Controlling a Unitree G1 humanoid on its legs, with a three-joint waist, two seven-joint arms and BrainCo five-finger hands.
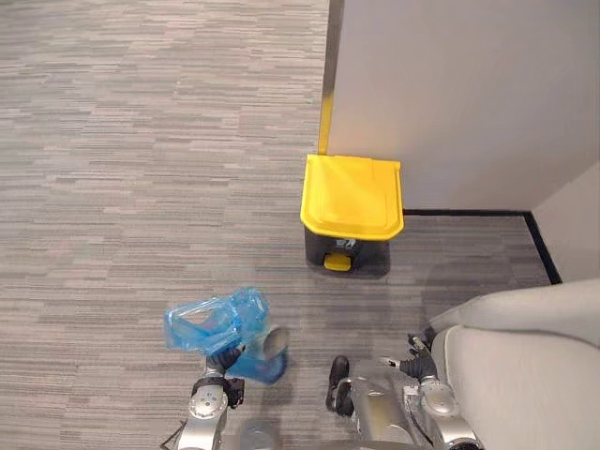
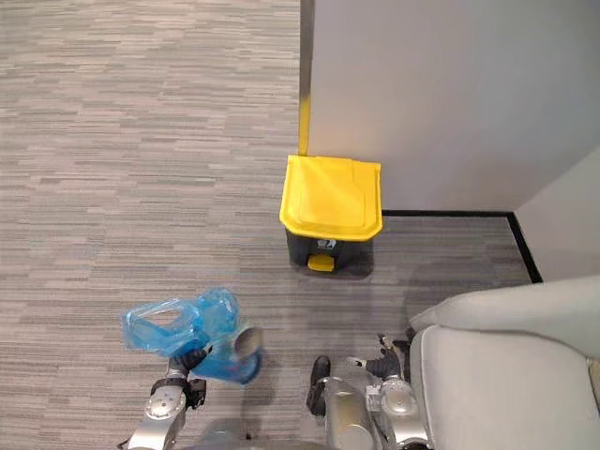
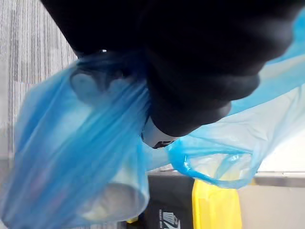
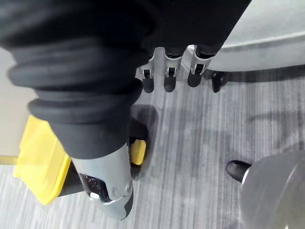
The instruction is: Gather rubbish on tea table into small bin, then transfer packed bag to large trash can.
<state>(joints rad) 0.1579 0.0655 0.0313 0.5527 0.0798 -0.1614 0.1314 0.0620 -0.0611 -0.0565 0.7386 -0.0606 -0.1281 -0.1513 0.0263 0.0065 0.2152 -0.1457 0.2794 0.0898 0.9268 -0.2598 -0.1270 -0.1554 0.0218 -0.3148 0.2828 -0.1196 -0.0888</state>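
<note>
A blue plastic bag (image 1: pixel 211 319) with rubbish inside, a pale cup among it, hangs above the carpet at the lower left. My left hand (image 1: pixel 223 360) is shut on its gathered top; up close the blue bag (image 3: pixel 86 157) bunches round my dark wrist cover. The large trash can (image 1: pixel 352 197), dark with a yellow lid that is closed and a yellow pedal (image 1: pixel 337 262), stands against the wall ahead and to the right of the bag. The trash can (image 3: pixel 214 210) also shows past the bag. My right hand (image 4: pixel 167 71) hangs open and holds nothing, low by the seat.
A grey wall (image 1: pixel 450 84) rises behind the can, with a black skirting (image 1: pixel 469 213) along its foot. A light grey upholstered seat (image 1: pixel 525 366) takes up the lower right, close to my right arm. Striped grey carpet (image 1: pixel 141 141) spreads to the left and ahead.
</note>
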